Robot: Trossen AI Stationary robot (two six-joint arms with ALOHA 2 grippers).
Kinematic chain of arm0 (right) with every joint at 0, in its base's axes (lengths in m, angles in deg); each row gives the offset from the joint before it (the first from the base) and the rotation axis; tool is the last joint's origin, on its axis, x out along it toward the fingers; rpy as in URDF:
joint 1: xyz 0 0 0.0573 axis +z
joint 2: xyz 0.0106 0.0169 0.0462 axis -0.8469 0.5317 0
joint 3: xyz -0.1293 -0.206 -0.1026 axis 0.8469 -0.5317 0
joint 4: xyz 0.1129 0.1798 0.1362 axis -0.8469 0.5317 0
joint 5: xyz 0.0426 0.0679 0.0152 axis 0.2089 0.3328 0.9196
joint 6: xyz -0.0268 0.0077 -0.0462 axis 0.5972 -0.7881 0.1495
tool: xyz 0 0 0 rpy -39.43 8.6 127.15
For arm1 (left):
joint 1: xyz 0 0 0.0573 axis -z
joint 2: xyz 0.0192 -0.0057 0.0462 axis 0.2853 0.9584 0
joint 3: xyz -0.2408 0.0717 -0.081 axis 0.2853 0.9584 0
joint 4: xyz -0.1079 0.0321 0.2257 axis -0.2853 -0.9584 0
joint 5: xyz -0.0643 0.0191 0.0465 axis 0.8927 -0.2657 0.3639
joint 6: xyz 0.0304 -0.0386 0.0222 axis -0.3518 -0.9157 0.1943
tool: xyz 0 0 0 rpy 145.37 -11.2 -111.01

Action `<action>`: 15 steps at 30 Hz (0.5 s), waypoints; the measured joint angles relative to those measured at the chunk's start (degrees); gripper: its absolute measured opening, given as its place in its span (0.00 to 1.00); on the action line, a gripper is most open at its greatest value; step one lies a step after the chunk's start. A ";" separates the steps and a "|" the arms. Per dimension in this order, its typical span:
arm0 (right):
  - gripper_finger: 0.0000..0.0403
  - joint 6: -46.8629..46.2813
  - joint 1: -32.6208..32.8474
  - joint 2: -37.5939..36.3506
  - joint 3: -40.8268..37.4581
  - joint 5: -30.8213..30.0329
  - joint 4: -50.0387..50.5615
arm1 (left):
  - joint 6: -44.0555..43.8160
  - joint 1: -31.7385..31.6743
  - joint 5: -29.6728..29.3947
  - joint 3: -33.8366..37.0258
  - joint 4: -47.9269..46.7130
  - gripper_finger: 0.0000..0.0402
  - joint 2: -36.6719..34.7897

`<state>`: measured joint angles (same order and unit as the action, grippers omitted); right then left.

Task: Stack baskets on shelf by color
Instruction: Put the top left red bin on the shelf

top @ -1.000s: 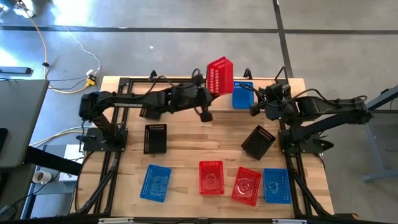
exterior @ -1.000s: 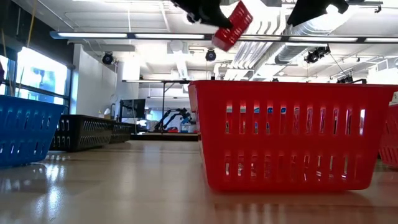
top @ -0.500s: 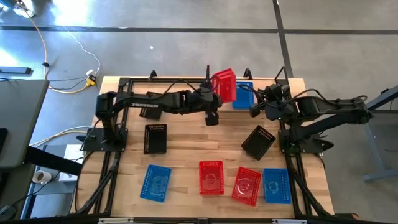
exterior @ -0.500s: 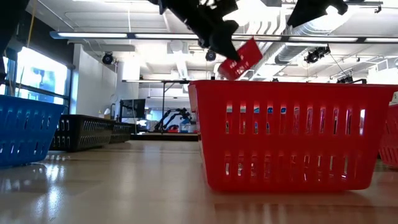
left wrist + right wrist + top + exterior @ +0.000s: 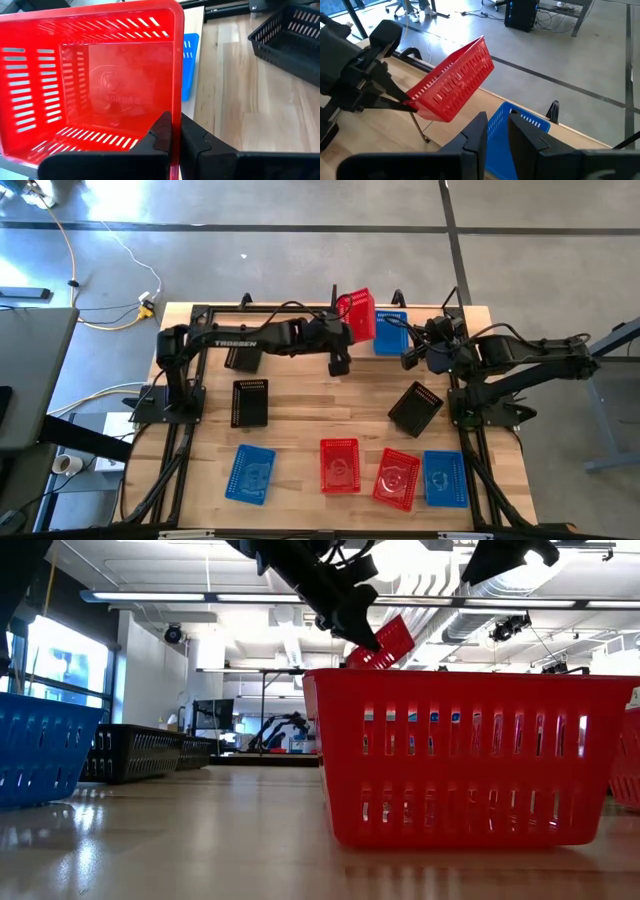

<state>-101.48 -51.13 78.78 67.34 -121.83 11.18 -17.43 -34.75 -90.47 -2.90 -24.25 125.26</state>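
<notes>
The left claw [image 5: 345,332] is clamped on one wall of a red basket [image 5: 358,317], its two fingers pinched together over the rim, as the left wrist view shows plainly [image 5: 172,131]. In the high view the basket hangs in the upper middle of the frame, tilted on edge above the far side of the tabletop [image 5: 300,415], with the claw at its lower left side. Just to its right in that frame lies a blue basket [image 5: 391,332], flat at the back where the shelf uprights [image 5: 334,298] rise. So the carried basket's destination lies directly beneath and slightly beyond the claw, toward the top of the frame.

The basket's long axis runs roughly up and down in the high view, canted, with its open face turned toward the left arm. It will probably need levelling before it can sit in its bay beside the blue one.

The right claw [image 5: 492,131] hovers over the blue basket's near end, jaws a little apart and holding nothing, right of the red basket in the high view.
</notes>
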 joint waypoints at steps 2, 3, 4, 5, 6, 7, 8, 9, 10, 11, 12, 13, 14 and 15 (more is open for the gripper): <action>0.15 0.00 0.01 0.00 0.00 0.02 0.02 | -0.47 -0.34 0.33 0.00 -0.21 0.00 0.00; 0.15 0.00 0.01 0.00 0.00 0.00 0.02 | -0.57 -0.44 0.50 0.00 -0.57 0.00 0.00; 0.15 0.00 0.01 0.00 0.00 0.00 0.00 | -0.59 -0.61 0.86 0.00 -0.78 0.00 0.07; 0.15 0.00 0.01 0.00 0.00 0.00 0.02 | -0.58 -0.63 1.07 0.00 -0.69 0.00 0.44; 0.15 0.00 0.01 0.00 0.00 0.00 0.00 | -0.58 -0.63 1.31 -0.01 -0.57 0.00 0.70; 0.15 0.00 0.01 0.00 0.00 0.00 0.02 | -0.75 -0.63 1.35 -0.01 -0.65 0.00 0.83; 0.15 0.00 0.01 0.00 0.00 0.00 0.02 | -0.81 -0.63 1.35 -0.02 -0.78 0.00 0.86; 0.15 0.00 0.01 0.00 0.00 0.00 0.04 | -0.86 -0.61 1.30 -0.08 -0.43 0.00 1.36; 0.15 0.00 0.01 0.02 0.00 0.00 0.08 | -1.01 -0.55 1.47 -0.13 0.26 0.00 1.80; 0.15 -0.02 0.01 0.02 0.00 0.00 0.10 | -1.42 -0.55 1.97 0.03 -0.53 0.00 2.14; 0.15 -0.08 0.01 0.00 0.00 0.00 0.11 | -1.61 -0.55 2.03 0.23 -1.42 0.00 2.41; 0.15 -0.20 0.01 0.00 0.00 0.00 0.11 | -1.60 -0.54 2.04 0.20 -0.90 0.00 2.94; 0.15 -0.20 0.01 0.02 0.00 0.00 0.11 | -1.38 -0.56 2.01 0.00 -0.32 0.00 3.42; 0.15 -0.21 0.01 0.02 0.00 -0.01 0.11 | -1.24 -0.62 2.02 -0.02 -0.94 0.00 3.52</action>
<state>-101.69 -51.11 78.80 67.34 -121.84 11.29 -18.68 -35.37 -88.45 -2.92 -25.19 128.78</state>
